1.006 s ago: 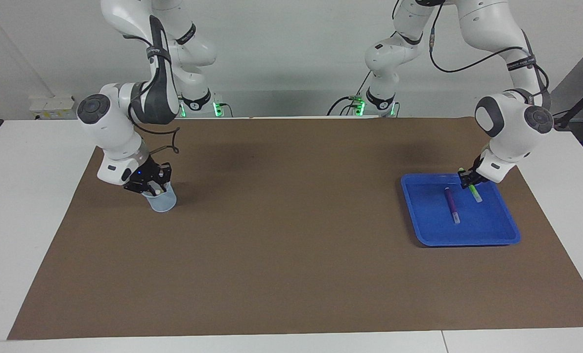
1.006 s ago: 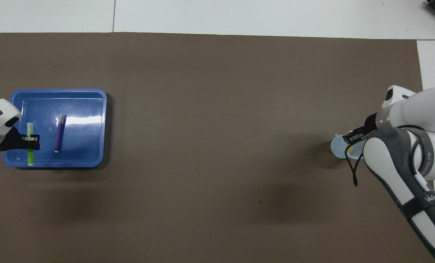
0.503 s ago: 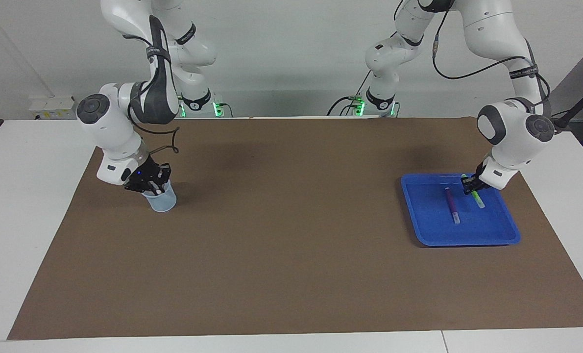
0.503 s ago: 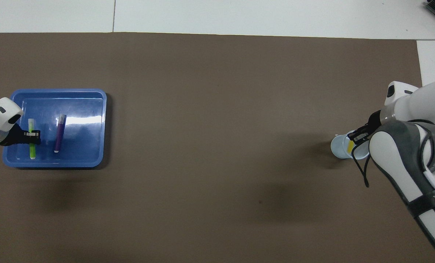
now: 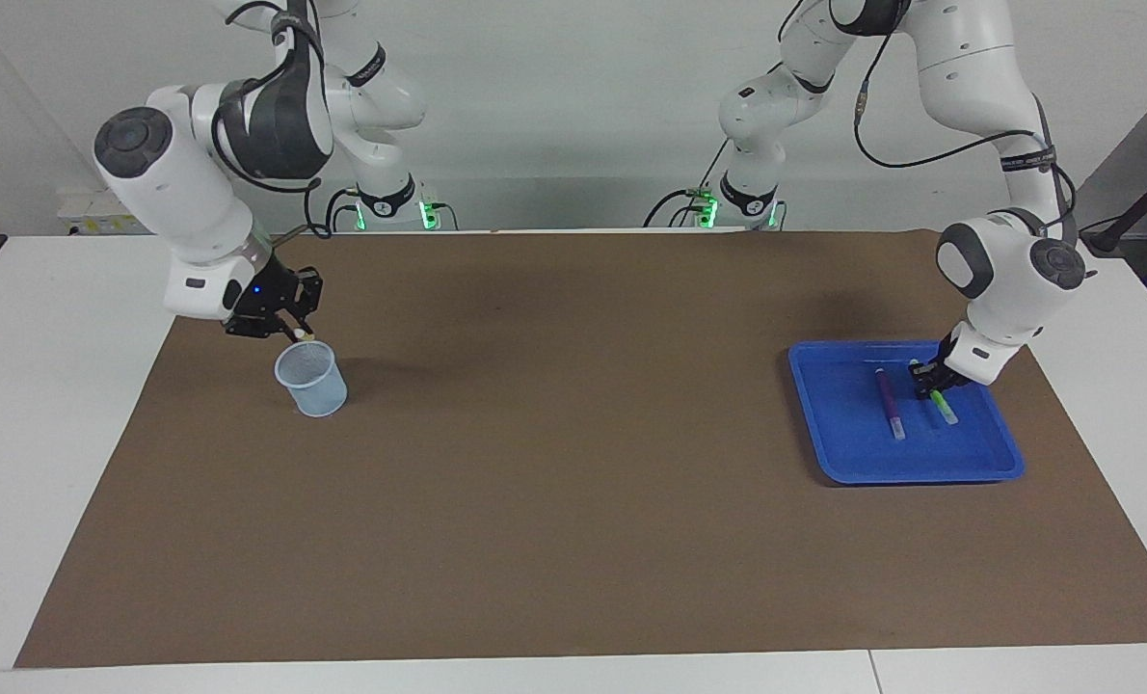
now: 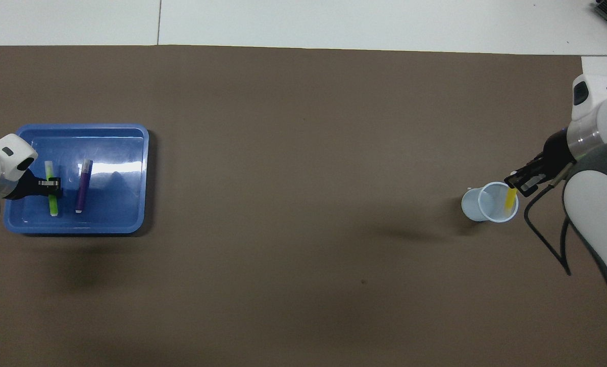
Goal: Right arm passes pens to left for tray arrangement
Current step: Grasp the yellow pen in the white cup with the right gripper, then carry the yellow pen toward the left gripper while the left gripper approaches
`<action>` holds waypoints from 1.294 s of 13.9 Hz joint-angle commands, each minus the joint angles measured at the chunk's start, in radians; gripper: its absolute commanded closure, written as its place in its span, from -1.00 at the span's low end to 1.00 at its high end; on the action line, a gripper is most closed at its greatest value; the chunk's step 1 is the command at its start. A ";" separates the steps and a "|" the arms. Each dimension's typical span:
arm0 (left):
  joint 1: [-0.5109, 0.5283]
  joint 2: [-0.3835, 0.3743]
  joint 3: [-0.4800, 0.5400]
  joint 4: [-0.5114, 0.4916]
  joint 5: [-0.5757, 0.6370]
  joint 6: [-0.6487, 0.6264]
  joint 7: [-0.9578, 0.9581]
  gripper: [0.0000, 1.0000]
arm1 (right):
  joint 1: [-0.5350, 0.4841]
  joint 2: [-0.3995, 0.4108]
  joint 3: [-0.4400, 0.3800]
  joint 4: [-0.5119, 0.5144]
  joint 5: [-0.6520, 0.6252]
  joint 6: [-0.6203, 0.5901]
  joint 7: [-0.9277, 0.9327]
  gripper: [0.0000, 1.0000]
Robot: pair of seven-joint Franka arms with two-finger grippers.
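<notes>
R gripper (image 5: 289, 326) clenched on yellow pen (image 6: 510, 197), frame's left (L's grip: can't tell), lift straight, clear cup (image 5: 312, 380) rim.

Three pens are counted: one purple pen (image 5: 889, 403), one green pen (image 5: 938, 401) and one yellow pen (image 6: 510, 197). One blue tray (image 5: 988, 465) is seen, with one mesh cup (image 5: 314, 379). One brown mat (image 5: 573, 501) is laid. Two arms are present.

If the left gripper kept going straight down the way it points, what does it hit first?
The green pen lying in the blue tray: the left gripper is right over it, likely touching already. Beneath that, the tray floor.
</notes>
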State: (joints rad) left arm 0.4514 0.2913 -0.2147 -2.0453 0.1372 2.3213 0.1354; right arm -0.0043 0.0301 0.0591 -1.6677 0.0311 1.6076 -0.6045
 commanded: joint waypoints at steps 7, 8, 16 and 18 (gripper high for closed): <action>0.001 0.006 -0.002 0.014 0.012 -0.009 -0.007 -0.02 | 0.018 -0.009 0.033 0.005 0.548 0.040 0.766 1.00; 0.000 0.006 -0.002 0.023 0.009 -0.031 -0.008 -0.25 | 0.017 -0.012 0.033 -0.004 0.616 0.076 0.829 1.00; -0.111 -0.009 -0.011 0.229 -0.043 -0.397 -0.158 -1.00 | 0.157 -0.139 0.034 -0.288 0.944 0.663 1.251 1.00; -0.134 -0.021 -0.011 0.290 -0.149 -0.500 -0.279 -1.00 | 0.275 -0.171 0.034 -0.361 0.983 0.898 1.371 1.00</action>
State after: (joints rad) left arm 0.3391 0.2869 -0.2347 -1.8087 0.0560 1.9157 -0.0633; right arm 0.1948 -0.0574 0.0941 -1.9102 0.9697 2.3358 0.6717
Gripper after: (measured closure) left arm 0.000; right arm 0.824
